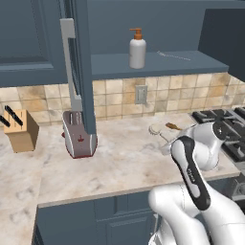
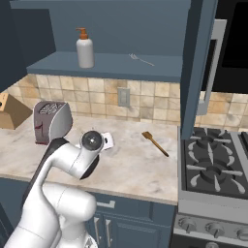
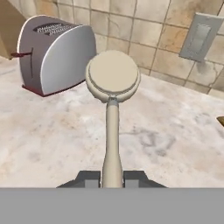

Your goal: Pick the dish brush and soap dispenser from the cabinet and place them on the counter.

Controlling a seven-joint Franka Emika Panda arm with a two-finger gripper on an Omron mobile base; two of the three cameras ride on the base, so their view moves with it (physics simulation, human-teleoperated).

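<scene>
My gripper (image 3: 112,179) is shut on the handle of the dish brush (image 3: 113,78), a pale tan stick with a round whitish head. The brush hangs low over the counter (image 3: 175,135), its head (image 1: 154,129) pointing toward the tiled wall. On the open cabinet's shelf (image 1: 191,64) stands the soap dispenser (image 1: 137,50), white with an orange pump (image 2: 85,49), upright and well above the gripper. The cabinet door (image 1: 79,62) stands open, seen edge-on. In both base views my own arm hides most of the hand.
A silver toaster (image 3: 54,52) sits left of the brush head. A knife block (image 1: 21,129) stands farther left. An orange-brown utensil (image 2: 155,143) lies on the counter (image 2: 131,167) near the stove (image 2: 213,164). A thin grey fork (image 2: 141,60) lies on the shelf.
</scene>
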